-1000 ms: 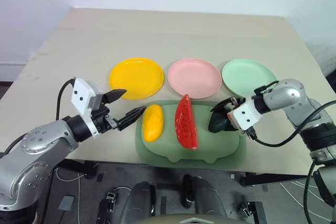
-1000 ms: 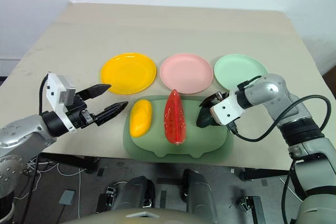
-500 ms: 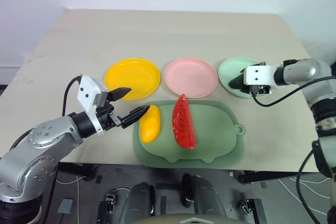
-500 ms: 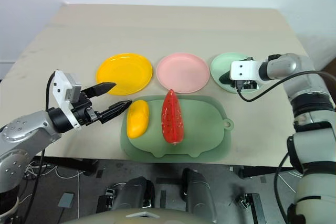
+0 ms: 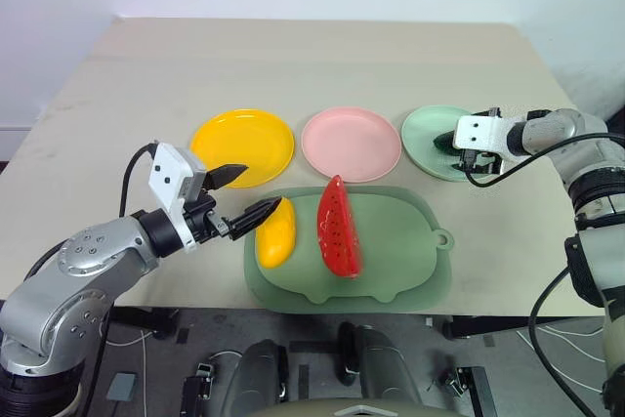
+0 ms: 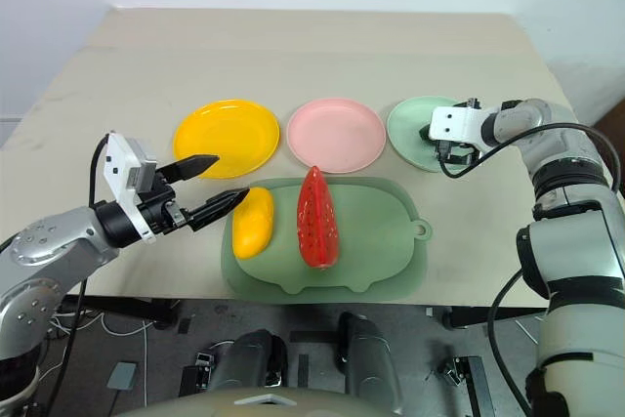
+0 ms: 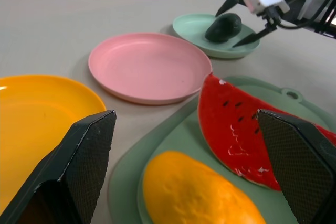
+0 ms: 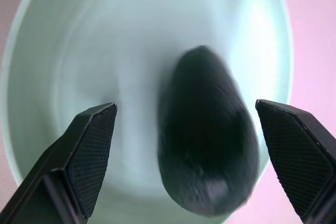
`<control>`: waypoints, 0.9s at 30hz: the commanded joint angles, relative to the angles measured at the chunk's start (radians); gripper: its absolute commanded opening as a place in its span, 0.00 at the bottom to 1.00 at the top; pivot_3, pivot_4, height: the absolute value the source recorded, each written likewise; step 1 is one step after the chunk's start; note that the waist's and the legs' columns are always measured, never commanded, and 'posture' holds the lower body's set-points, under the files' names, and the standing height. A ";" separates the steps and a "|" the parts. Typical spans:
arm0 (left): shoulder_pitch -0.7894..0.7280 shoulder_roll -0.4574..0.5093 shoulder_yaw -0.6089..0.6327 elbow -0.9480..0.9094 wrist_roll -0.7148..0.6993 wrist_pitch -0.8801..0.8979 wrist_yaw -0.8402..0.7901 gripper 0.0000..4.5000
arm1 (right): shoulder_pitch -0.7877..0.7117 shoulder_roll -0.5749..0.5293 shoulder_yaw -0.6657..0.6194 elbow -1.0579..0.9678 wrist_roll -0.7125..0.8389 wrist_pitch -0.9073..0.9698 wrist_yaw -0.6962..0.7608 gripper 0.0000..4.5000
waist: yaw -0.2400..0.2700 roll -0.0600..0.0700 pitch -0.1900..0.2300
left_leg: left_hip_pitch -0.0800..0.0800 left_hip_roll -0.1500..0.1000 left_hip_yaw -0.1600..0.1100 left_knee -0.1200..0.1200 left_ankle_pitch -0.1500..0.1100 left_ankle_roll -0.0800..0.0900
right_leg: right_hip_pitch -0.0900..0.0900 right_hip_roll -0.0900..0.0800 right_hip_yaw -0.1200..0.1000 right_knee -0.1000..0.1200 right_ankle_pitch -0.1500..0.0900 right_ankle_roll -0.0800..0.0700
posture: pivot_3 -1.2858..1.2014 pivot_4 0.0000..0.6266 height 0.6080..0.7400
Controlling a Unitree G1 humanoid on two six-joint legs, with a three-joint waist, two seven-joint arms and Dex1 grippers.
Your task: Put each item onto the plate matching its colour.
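Since a second ago the avocado (image 8: 207,158) has left the pale green mat (image 5: 391,261) and now lies on the mint green plate (image 7: 194,26), and the right pincer (image 7: 237,23), which carried it there, has let go. Its fingers stand wide on either side of the fruit, the arm stretched forward and angled down over the plate. The left pincer (image 5: 249,194) hangs level just beside the yellow mango (image 5: 276,233), fingers spread wide and holding nothing. The mango and the red watermelon wedge (image 5: 337,228) lie side by side on the mat. The yellow plate (image 5: 242,145) and pink plate (image 5: 351,143) sit bare on the worktop (image 5: 293,61).
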 commanded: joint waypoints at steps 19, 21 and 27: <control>-0.060 0.045 0.038 0.194 0.132 -0.117 -0.132 1.00 | 0.372 0.243 -0.402 -1.772 0.956 2.054 -0.069 1.00 | 0.030 0.002 0.000 | -0.005 0.000 -0.005 0.000 -0.003 0.006 | -0.003 -0.002 -0.005 0.001 0.000 -0.001 | 0.52 0.24 1.00; -0.070 0.041 0.033 0.203 0.139 -0.119 -0.138 1.00 | 0.379 0.238 -0.409 -1.777 1.013 2.054 -0.122 1.00 | 0.027 0.001 0.000 | -0.009 -0.001 -0.005 0.002 -0.004 0.007 | -0.005 -0.003 -0.004 0.001 0.000 -0.001 | 0.52 0.24 1.00; -0.085 0.029 0.020 0.213 0.151 -0.124 -0.146 1.00 | 0.374 0.232 -0.431 -1.745 1.206 2.054 -0.287 1.00 | 0.023 0.001 0.000 | -0.011 -0.001 -0.004 0.002 -0.004 0.007 | -0.007 0.000 -0.005 0.001 0.000 -0.001 | 0.52 0.24 1.00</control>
